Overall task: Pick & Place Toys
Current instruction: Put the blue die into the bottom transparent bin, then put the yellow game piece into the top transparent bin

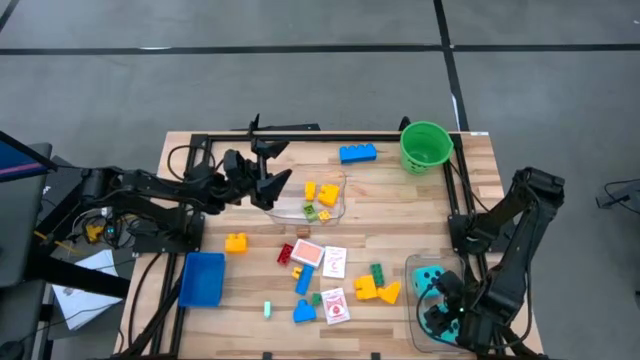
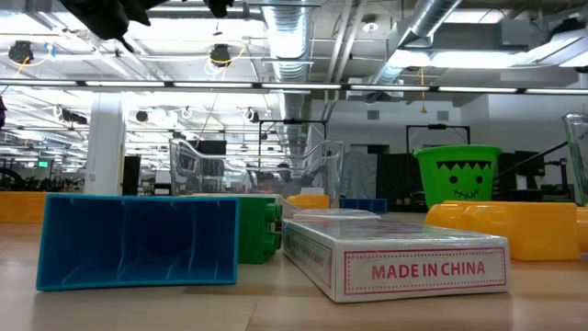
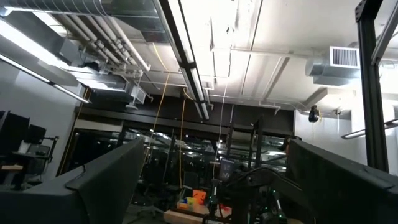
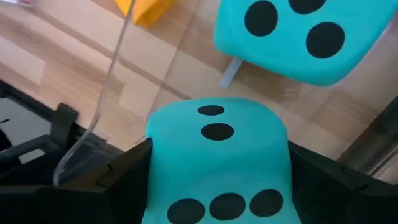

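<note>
Gripping a teal die (image 4: 217, 162) between its fingers, the right gripper (image 1: 440, 312) is held above the clear tub (image 1: 412, 300), just beside a second die (image 4: 292, 37). The left gripper (image 1: 262, 175) is hanging wide open beside another tub (image 1: 340, 205), far from the first.

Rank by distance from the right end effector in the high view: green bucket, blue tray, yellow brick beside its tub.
From the right end effector:
1. Yellow brick, just left of the tub.
2. Green bucket, far edge, same side.
3. Blue tray, across the table, left side.
</note>
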Motion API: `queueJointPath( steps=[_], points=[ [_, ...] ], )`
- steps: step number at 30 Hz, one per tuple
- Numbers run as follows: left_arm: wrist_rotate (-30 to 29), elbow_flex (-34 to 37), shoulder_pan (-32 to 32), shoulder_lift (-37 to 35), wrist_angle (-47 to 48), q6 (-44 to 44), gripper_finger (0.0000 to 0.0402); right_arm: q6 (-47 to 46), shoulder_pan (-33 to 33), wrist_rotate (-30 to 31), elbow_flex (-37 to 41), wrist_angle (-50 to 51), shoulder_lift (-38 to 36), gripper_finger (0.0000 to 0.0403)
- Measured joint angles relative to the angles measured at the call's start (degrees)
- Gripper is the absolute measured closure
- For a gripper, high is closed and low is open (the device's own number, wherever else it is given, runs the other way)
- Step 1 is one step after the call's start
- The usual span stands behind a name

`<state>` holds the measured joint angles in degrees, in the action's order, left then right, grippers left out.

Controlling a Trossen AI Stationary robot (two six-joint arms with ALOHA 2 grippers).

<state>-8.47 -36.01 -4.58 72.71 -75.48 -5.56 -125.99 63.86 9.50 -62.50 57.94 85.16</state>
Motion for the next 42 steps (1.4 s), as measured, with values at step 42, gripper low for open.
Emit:
queueJointPath(
  steps=[42],
  points=[
    [0.0, 0.1, 0.0, 0.0, 0.0, 0.6, 0.0010, 3.4, 0.3, 1.6, 0.0, 3.7, -0.2, 0.0019]
  ],
)
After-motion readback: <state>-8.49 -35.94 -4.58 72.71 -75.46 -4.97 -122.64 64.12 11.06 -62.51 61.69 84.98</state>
